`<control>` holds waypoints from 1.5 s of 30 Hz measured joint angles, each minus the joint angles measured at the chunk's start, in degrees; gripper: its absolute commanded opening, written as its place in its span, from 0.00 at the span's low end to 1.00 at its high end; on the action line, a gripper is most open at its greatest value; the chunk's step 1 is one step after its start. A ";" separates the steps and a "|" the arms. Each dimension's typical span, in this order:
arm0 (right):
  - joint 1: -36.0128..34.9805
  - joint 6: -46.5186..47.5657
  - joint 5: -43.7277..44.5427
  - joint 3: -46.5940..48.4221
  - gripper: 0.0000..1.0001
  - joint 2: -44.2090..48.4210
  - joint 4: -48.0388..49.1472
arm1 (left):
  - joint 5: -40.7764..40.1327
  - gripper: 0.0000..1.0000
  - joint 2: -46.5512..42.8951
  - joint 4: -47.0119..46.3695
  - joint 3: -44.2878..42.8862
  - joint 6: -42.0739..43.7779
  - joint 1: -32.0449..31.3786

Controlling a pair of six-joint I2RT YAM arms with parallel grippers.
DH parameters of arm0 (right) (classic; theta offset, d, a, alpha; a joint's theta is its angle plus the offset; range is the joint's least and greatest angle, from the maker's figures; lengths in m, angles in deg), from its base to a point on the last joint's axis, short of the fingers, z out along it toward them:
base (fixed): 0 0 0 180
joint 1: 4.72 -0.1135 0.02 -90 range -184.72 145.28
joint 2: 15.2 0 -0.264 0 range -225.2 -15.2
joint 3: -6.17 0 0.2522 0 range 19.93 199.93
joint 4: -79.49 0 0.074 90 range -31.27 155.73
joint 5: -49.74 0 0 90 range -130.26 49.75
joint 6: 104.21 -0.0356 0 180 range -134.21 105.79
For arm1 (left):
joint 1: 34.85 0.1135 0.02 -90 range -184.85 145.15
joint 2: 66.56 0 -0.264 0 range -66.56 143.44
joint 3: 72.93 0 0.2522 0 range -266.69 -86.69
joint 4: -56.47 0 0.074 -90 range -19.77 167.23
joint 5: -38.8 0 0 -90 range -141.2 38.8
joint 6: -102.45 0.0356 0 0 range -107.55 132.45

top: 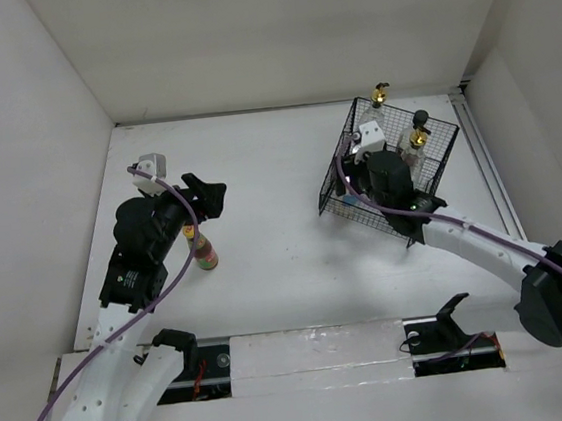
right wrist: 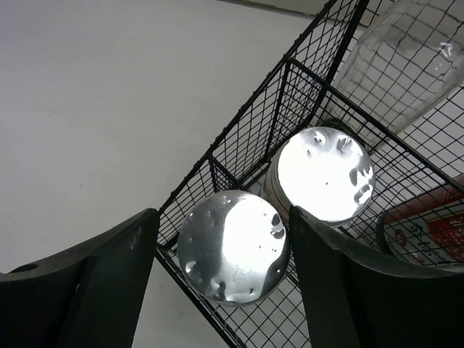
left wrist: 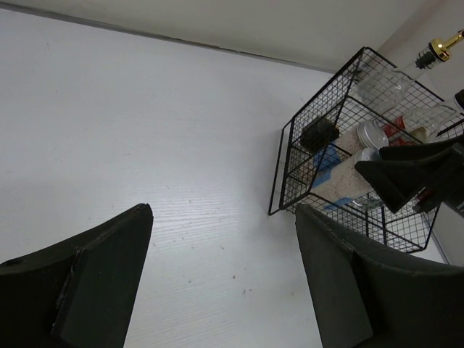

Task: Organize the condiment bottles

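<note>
**Item: orange-capped sauce bottle (top: 204,249).** Red-and-green label. It stands upright on the table (top: 288,280) with its long axis vertical, and it is the only bottle seen outside the black wire basket (top: 343,202).

**Relation to left gripper (top: 209,193).** The bottle stands just behind the gripper, back toward that arm's own base and beside its forearm, not ahead of the fingers. The left wrist view shows no bottle between them, only bare table and the basket well ahead to the right. The fingers are spread wide and hold nothing. Judgement: the left arm is much the nearer. It would need to draw back and turn before closing on the bottle from the side, across the vertical axis.

**Relation to right gripper (right wrist: 222,225).** The bottle is well apart from it, across the table. This gripper is inside the basket with its fingers apart. One silver-lidded jar (right wrist: 232,246) shows directly beneath the gap and a second silver-lidded jar (right wrist: 326,174) just beyond. Contact cannot be told.

**Also in basket.** Two gold-spouted clear bottles (top: 419,134), beyond the right gripper.
</note>
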 measured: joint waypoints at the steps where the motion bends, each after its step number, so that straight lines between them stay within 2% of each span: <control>1: 0.09 0.02 0.07 0.02 0.79 0.31 0.24 | 0.00 0.76 -0.02 0.00 0.00 -0.02 0.00; 8: -0.02 0.13 -0.35 1.07 0.81 3.80 -0.39 | -0.68 0.76 -0.39 0.00 0.00 -0.02 0.00; 11: -0.72 1.14 -3.02 2.84 0.59 6.40 -0.98 | -2.82 0.76 -1.01 0.13 0.00 -0.11 -0.02; 12: -1.20 1.49 -4.72 3.76 0.42 6.91 -0.96 | -4.07 0.76 -1.53 0.33 0.00 -0.33 -0.02; 13: -1.90 1.84 -6.73 4.85 0.34 7.13 -0.96 | -5.49 0.76 -2.23 0.52 0.00 -0.59 -0.02; 15: -4.11 2.27 -11.54 7.23 0.31 6.34 -0.52 | -8.61 0.77 -4.22 0.90 0.00 -1.42 0.00; 18: -9.53 3.08 -19.85 11.08 0.63 1.31 1.07 | -13.62 0.79 -8.00 0.98 0.00 -2.71 0.00; 19: -11.87 3.54 -22.01 12.48 0.85 -1.40 1.46 | -15.19 0.79 -8.98 1.03 0.00 -3.13 0.00; 21: -16.50 4.90 -25.14 15.08 0.99 -7.43 1.64 | -17.92 0.80 -10.67 0.94 0.00 -3.82 0.00; 25: -24.17 7.67 -29.53 20.98 0.99 -20.52 0.94 | -22.29 0.81 -11.13 1.46 -0.02 -4.96 0.00; 30: -27.26 9.33 -32.35 26.23 0.99 -30.84 -0.79 | -26.82 0.87 -11.76 3.52 -0.02 -6.67 0.00; 40: -27.61 9.20 -30.75 34.77 0.99 -39.58 4.11 | -32.59 0.87 -14.23 4.59 -0.02 -9.09 0.00; 45: -27.61 8.20 -30.21 38.73 0.93 -43.65 7.30 | -33.83 0.87 -15.39 4.90 -0.02 -9.29 0.00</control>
